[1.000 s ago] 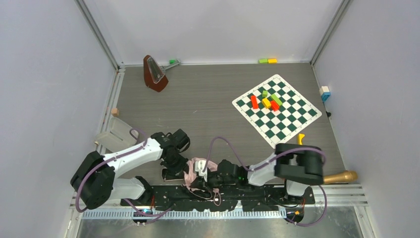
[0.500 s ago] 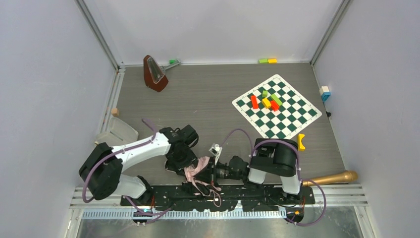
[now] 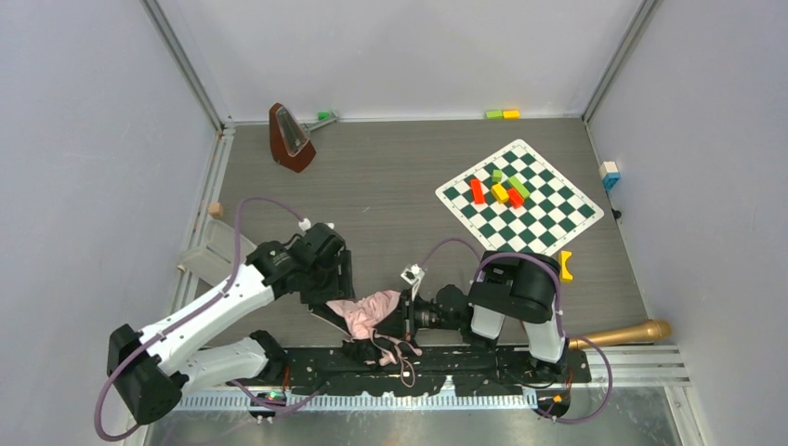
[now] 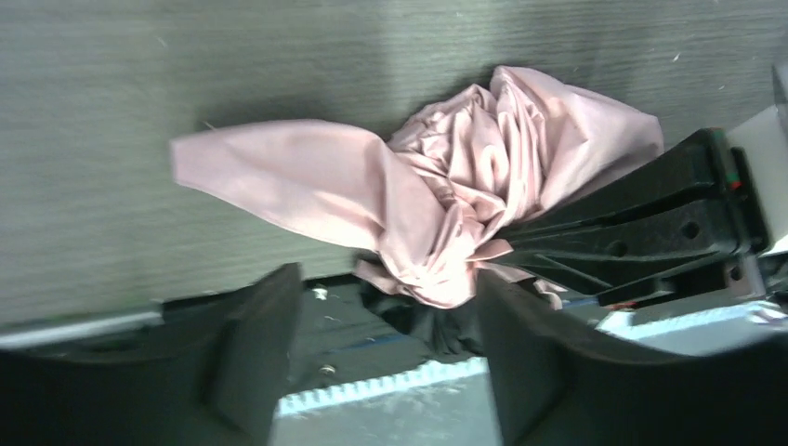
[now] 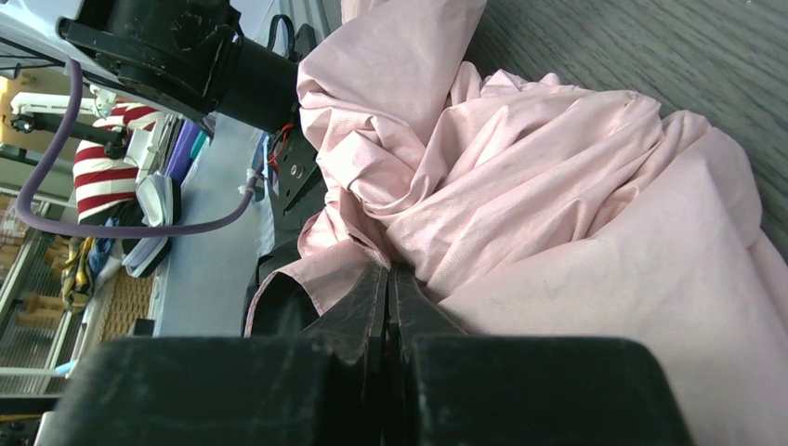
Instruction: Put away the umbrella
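Observation:
The umbrella lies crumpled at the table's near edge, pale pink fabric up, some black canopy under it. Its strap loops trail onto the black base plate. In the left wrist view the umbrella bunches just beyond my left gripper, which is open with nothing between its fingers. From above, the left gripper hovers at the fabric's left end. My right gripper comes in from the right. In the right wrist view the right gripper is shut, its tips pinching a fold of the umbrella.
A checkered mat carrying several coloured blocks lies at the right. A brown metronome stands at the back left. A grey box sits by the left wall, a gold microphone and a yellow piece at the right.
My left gripper has opened, let go of the fabric and drawn back to the upper left. The right arm has folded in while staying shut on the umbrella, which now spreads further left.

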Robot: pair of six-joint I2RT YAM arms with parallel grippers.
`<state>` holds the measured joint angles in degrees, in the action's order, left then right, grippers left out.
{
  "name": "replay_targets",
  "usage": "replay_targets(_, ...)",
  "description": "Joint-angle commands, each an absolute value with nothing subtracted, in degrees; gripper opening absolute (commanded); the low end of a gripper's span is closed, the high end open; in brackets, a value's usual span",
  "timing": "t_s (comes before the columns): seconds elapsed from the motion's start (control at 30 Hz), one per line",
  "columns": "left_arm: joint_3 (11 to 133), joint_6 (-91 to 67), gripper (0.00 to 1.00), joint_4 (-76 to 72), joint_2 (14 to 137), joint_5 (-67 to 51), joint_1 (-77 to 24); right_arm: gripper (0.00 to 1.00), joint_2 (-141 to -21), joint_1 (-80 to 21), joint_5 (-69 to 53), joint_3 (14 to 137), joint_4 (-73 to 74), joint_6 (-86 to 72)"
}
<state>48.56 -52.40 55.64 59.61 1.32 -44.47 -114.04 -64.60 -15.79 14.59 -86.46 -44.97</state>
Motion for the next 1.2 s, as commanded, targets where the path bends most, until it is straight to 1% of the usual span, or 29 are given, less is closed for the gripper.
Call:
replay_targets(0.0,50.8,-37.7,0.76,60.4,54.3,10.2,-44.6,0.06,-118.9,-63.8,-15.1,12.6,-66.3,-38.0)
replay_targets(0.03,49.5,-36.3,0.90,58.7,51.4,10.6,-44.8,0.06,-118.2,-63.8,-15.2,13.3,-64.4,-37.1)
replay_targets(0.07,48.7,-35.5,0.97,56.8,48.8,11.8,-45.3,0.06,-117.8,-63.8,-15.3,13.5,-63.6,-36.5)
replay_targets(0.1,47.1,-34.9,0.98,54.5,45.6,12.8,-46.2,0.06,-117.4,-63.8,-15.5,14.0,-62.6,-35.6)
replay_targets(0.17,41.7,-32.7,0.99,47.3,38.3,11.1,-47.8,0.06,-116.8,-63.6,-16.2,14.5,-61.1,-34.4)
replay_targets(0.2,38.9,-29.8,0.99,41.0,34.3,9.0,-48.4,0.06,-116.6,-63.6,-16.6,15.1,-60.6,-33.6)
replay_targets(0.23,36.7,-24.2,0.99,36.4,30.9,4.8,-48.5,0.06,-116.3,-63.6,-16.9,15.3,-59.7,-33.2)
replay_targets(0.3,36.1,-6.6,0.99,32.8,25.9,-9.4,-48.5,0.06,-115.9,-63.6,-17.8,15.8,-58.5,-32.3)
replay_targets(0.37,39.0,13.3,0.99,37.4,23.8,-23.8,-48.6,0.06,-115.4,-63.6,-18.4,16.3,-57.2,-31.3)
replay_targets(0.4,40.5,20.1,0.99,39.9,23.7,-25.2,-48.6,0.06,-115.1,-63.6,-18.6,16.6,-56.8,-30.9)
replay_targets(0.5,43.4,31.6,0.99,44.3,25.9,-26.4,-48.6,0.06,-114.7,-63.5,-19.4,17.2,-55.4,-30.6)
replay_targets(0.6,42.1,46.4,0.99,49.6,29.2,-31.5,-48.8,0.06,-114.3,-63.4,-20.3,17.8,-55.0,-30.3)
replay_targets(0.7,37.5,55.3,0.99,48.9,29.9,-32.2,-49.0,0.06,-113.8,-63.3,-21.2,17.9,-55.2,-30.1)
replay_targets(0.77,34.6,58.6,0.99,46.2,29.2,-32.5,-49.3,0.06,-113.5,-63.4,-21.5,18.0,-55.0,-29.9)
replay_targets(0.93,26.1,64.8,0.99,37.9,28.0,-26.7,-50.7,0.06,-113.1,-63.2,-22.4,18.6,-55.2,-29.6)
replay_targets(1.03,24.6,67.0,0.99,34.7,31.2,-21.4,-53.0,0.06,-112.9,-63.1,-23.1,18.8,-55.3,-29.5)
replay_targets(1.17,25.0,70.7,0.99,32.9,38.1,-18.4,-54.6,0.06,-112.9,-62.8,-24.0,19.1,-55.5,-29.5)
